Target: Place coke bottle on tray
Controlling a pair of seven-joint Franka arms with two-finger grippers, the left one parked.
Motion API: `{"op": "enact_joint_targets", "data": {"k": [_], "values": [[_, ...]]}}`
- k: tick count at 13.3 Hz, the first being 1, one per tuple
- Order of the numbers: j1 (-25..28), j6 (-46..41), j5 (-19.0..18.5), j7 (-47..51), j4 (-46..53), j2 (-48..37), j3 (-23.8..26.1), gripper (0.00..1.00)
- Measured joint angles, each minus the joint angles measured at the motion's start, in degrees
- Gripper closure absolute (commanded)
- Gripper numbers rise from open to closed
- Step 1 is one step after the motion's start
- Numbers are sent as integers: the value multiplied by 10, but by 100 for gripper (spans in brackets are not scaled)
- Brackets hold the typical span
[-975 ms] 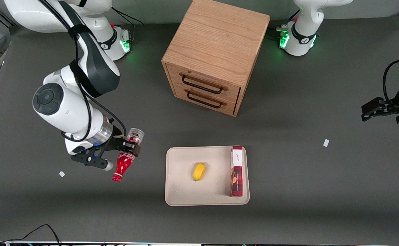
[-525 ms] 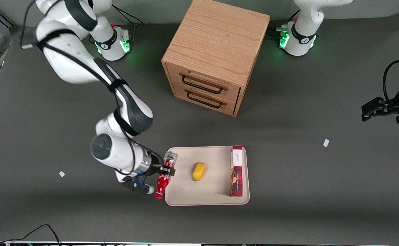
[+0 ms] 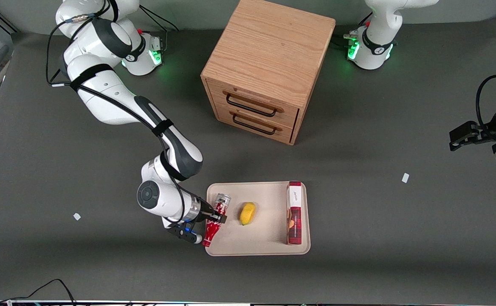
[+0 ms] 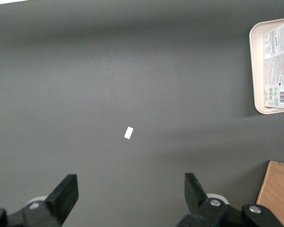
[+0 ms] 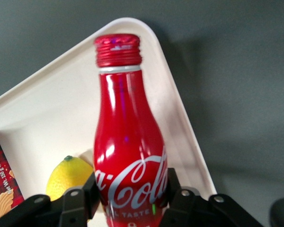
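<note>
My right gripper is shut on the coke bottle, a slim red bottle with white script. It holds the bottle tilted over the tray's edge at the working arm's end, silver base up and red cap pointing toward the front camera. In the right wrist view the gripper clamps the bottle low on its body, with the beige tray under it. Whether the bottle touches the tray I cannot tell.
On the tray lie a yellow lemon and a red-and-white box. A wooden drawer cabinet stands farther from the front camera. Small white scraps lie on the grey table.
My gripper has carried the bottle from the bare table toward the tray, and now holds it over the tray's edge. The lemon and box have not moved.
</note>
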Motion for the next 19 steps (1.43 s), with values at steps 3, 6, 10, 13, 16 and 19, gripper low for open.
{"op": "enact_joint_targets", "data": {"k": [3,6,10,13,16,19], "values": [[4,0,-2,2,5,0,0,0],[4,0,-19,2,8,-1,-1,0],[-1,-124,-42,2,19,-75,-1,0],[-19,-302,-62,2,21,-202,-2,0],[-43,-453,-63,-16,20,-320,-4,0],[-56,-579,-58,-84,17,-414,-40,0]]}}
